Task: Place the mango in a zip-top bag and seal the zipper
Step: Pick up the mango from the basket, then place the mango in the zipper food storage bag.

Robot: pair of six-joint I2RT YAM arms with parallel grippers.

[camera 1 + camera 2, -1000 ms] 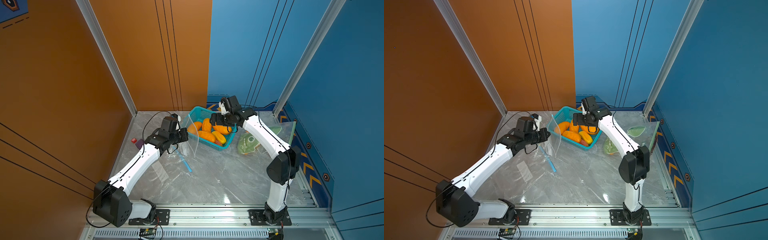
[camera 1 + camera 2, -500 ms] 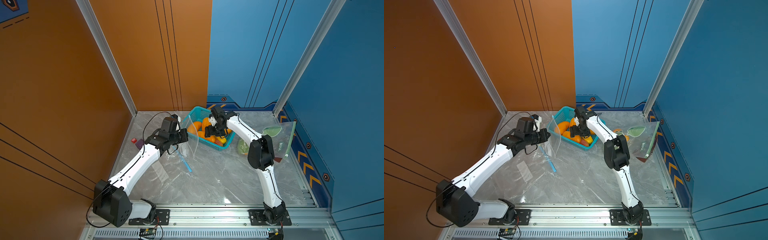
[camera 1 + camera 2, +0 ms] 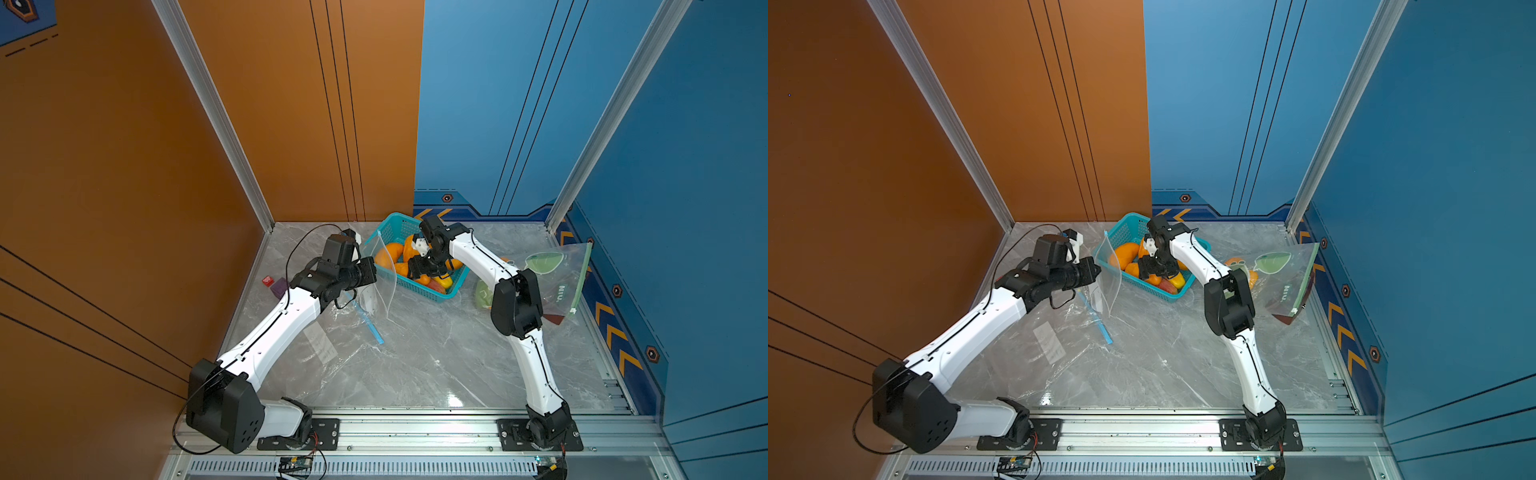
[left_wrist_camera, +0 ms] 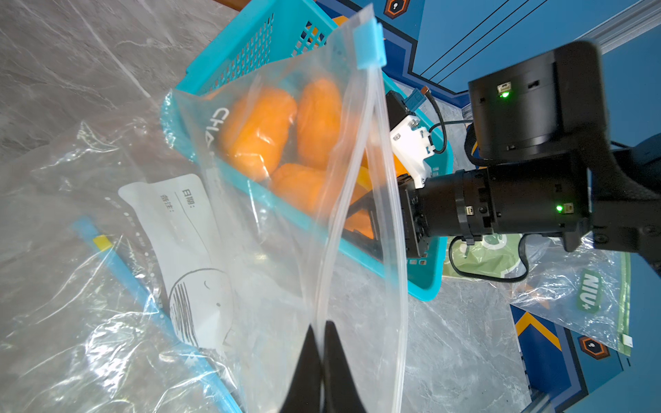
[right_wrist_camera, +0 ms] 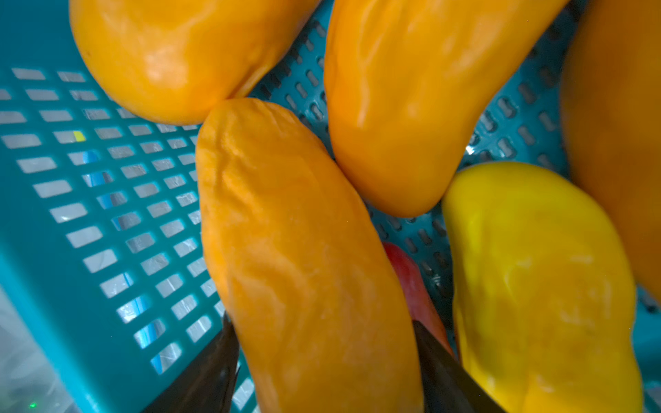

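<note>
The right tool reaches down into the teal basket, its two dark fingers set moderately apart, straddling one end of a long orange mango. Each finger sits right at a flank of the fruit; whether they already press it I cannot tell. The mango lies on the basket floor, touching another orange fruit at its far end, with a red fruit and a yellow fruit just beside it. The left tool is pinched tight on the rim of the clear zip-top bag, holding it upright with its mouth gaping, just beside the basket above the grey tabletop.
</note>
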